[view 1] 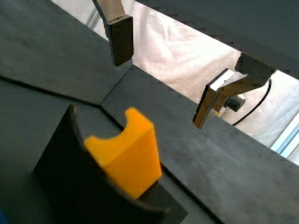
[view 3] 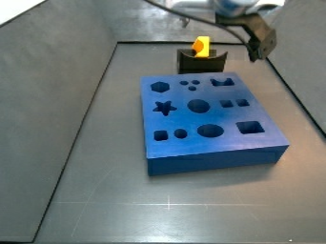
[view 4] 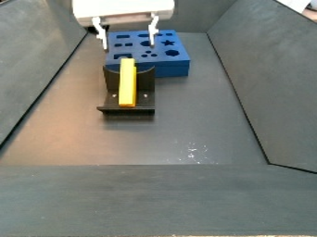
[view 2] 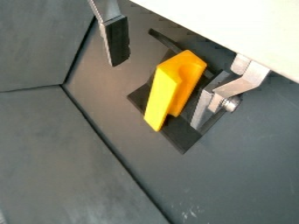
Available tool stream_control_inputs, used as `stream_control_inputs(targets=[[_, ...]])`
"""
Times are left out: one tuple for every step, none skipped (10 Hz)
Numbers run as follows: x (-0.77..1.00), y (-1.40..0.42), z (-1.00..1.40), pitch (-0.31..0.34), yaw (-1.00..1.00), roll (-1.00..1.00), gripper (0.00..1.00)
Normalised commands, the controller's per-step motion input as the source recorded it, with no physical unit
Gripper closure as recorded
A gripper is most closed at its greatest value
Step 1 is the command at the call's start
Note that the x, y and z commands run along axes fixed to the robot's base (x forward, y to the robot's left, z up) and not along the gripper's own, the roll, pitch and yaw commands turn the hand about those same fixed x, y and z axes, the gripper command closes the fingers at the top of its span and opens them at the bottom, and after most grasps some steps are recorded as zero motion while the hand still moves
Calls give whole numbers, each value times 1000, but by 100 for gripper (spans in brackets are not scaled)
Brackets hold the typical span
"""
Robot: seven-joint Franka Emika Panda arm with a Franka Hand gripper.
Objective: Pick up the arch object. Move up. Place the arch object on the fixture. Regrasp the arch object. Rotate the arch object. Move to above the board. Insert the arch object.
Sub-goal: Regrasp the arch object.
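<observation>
The arch object (view 4: pixel 125 81), a smooth orange-yellow block with a curved notch at one end, rests on the dark fixture (view 4: pixel 128 104) and leans against its back wall. It shows in both wrist views (view 1: pixel 128 153) (view 2: pixel 173 87) and in a side view (view 3: pixel 200 45), on the fixture (view 3: pixel 201 64). My gripper (view 4: pixel 125 39) hangs above the fixture, open and empty. Its fingers (view 1: pixel 121 42) (view 2: pixel 117 39) stand wide apart on either side of the block and do not touch it. The blue board (view 3: pixel 211 119) with dark cut-outs lies beside the fixture.
Dark sloping walls (view 4: pixel 37 83) close in the grey floor (view 4: pixel 173 153) on both sides. The board (view 4: pixel 155 51) lies just behind the fixture. A white cloth (view 1: pixel 176 52) shows beyond the wall in a wrist view.
</observation>
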Motion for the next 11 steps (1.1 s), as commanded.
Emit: stream_control_inputs(targets=[[97,33,-1000,-115,8,82,0],[101,27,-1000,-94,-23,79,0],[104,25,-1000,-77,-36,80,0],[93,16,-856,-52,-46,74,0],[81,13,-741,-36,-46,73,0],[74,9,-631,-25,-40,68,0],[69,8,-481,-9,-27,69,0],[69,6,-380,-6,-15,68,0],[53,6,-361,-3,-24,70,0],[52,6,-361,-3,-24,70,0],[52,6,-360,-3,-24,70,0]])
